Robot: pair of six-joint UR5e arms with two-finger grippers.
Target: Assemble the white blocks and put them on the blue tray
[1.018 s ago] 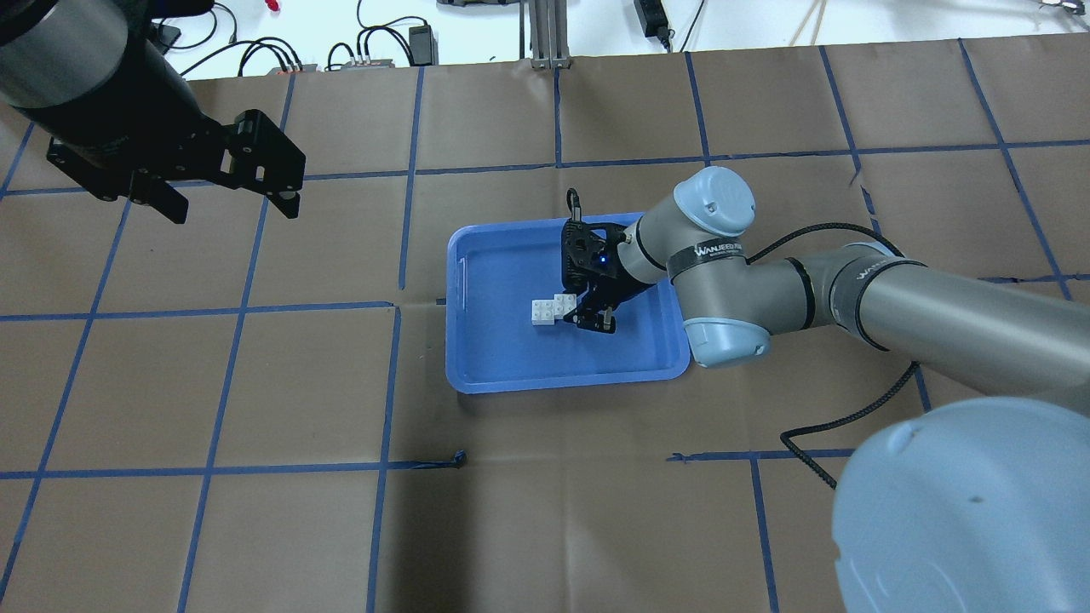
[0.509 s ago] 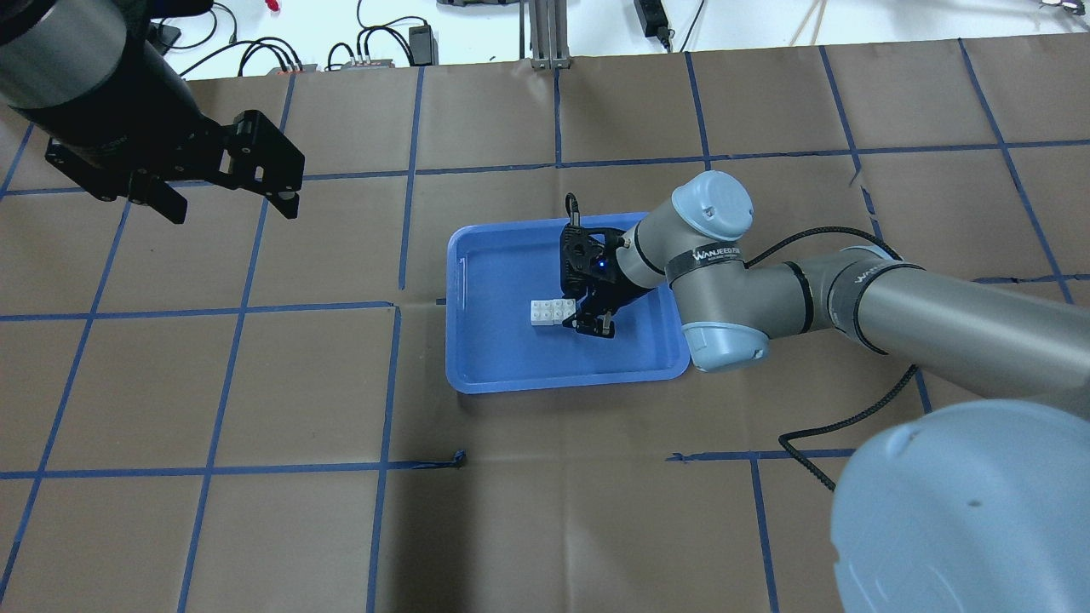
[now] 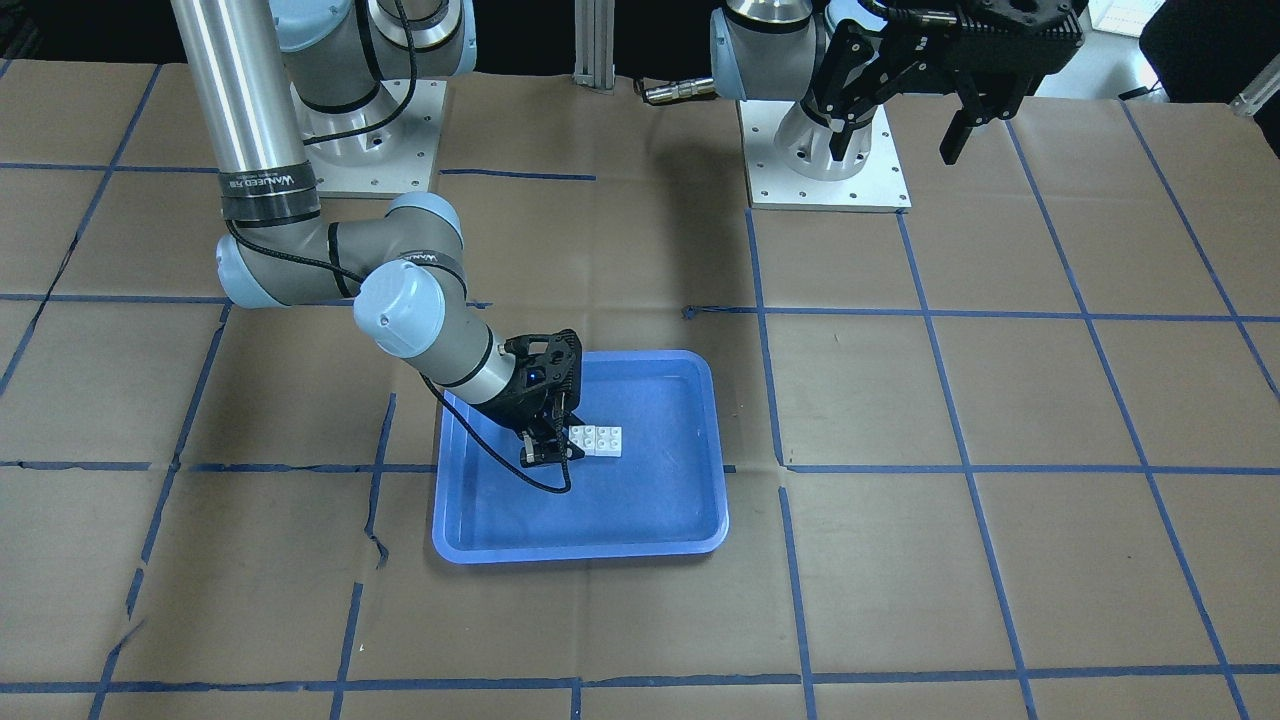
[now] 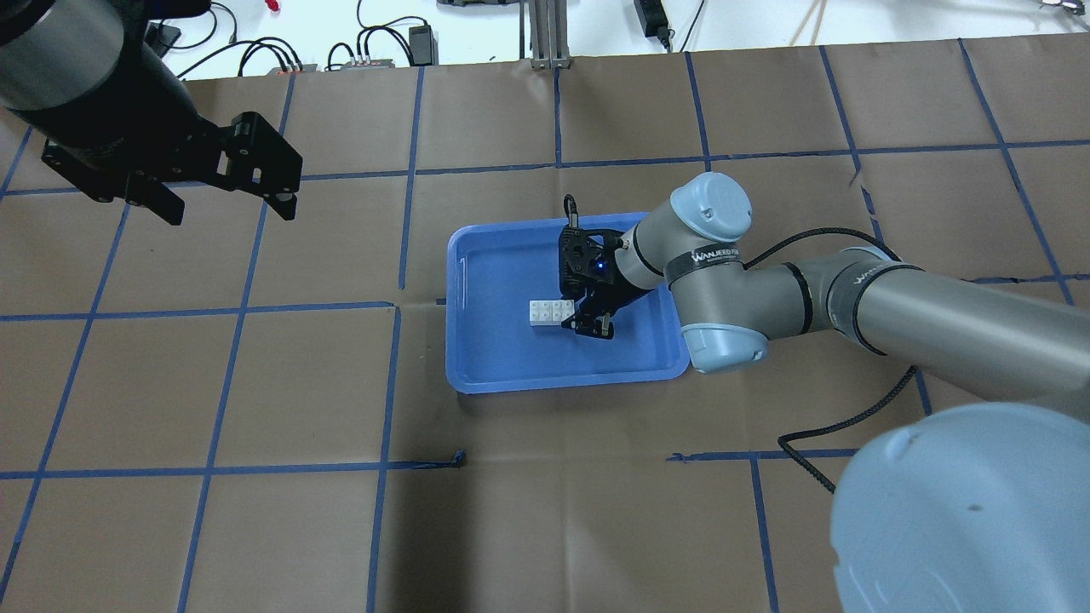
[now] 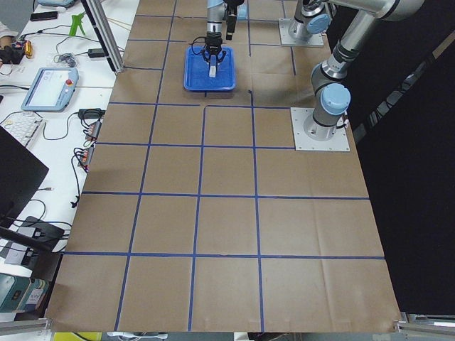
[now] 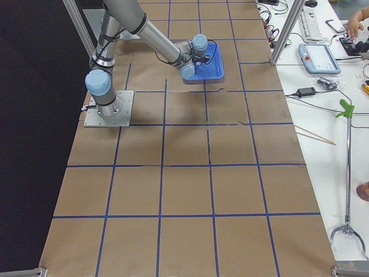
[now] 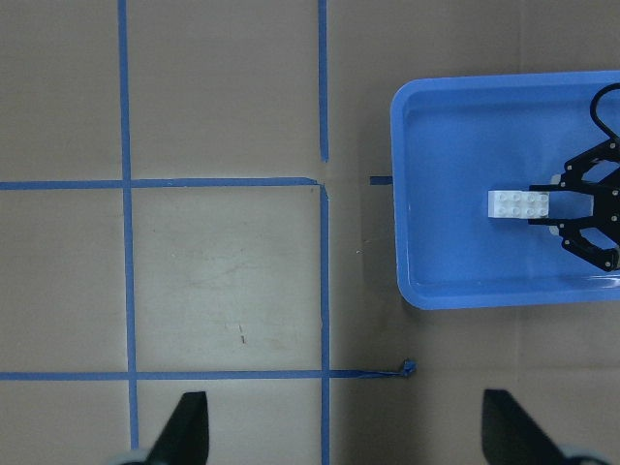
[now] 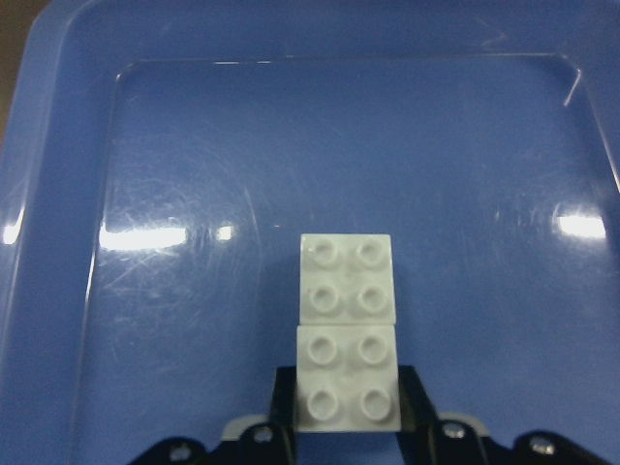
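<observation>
Two white studded blocks [image 4: 547, 312], joined end to end in a short bar, sit low over the floor of the blue tray [image 4: 477, 383], near its middle. My right gripper [image 4: 579, 319] reaches in from the tray's right side and is shut on the bar's near block. In the right wrist view the bar [image 8: 347, 325] points away from me, with a black finger [image 8: 283, 402] tight against each side. The left wrist view shows the bar [image 7: 518, 203] and the tray [image 7: 402, 194] from above. My left gripper [image 4: 228, 207] is open and empty, high over the far left of the table.
Brown paper with a blue tape grid covers the table. A black cable [image 4: 851, 417] trails from my right arm onto the table right of the tray. Cables and power bricks [image 4: 375, 51] lie beyond the far edge.
The bar, its two blocks out of line a second ago, is now straight. My right gripper has shifted slightly left with it. My left arm has barely moved.
</observation>
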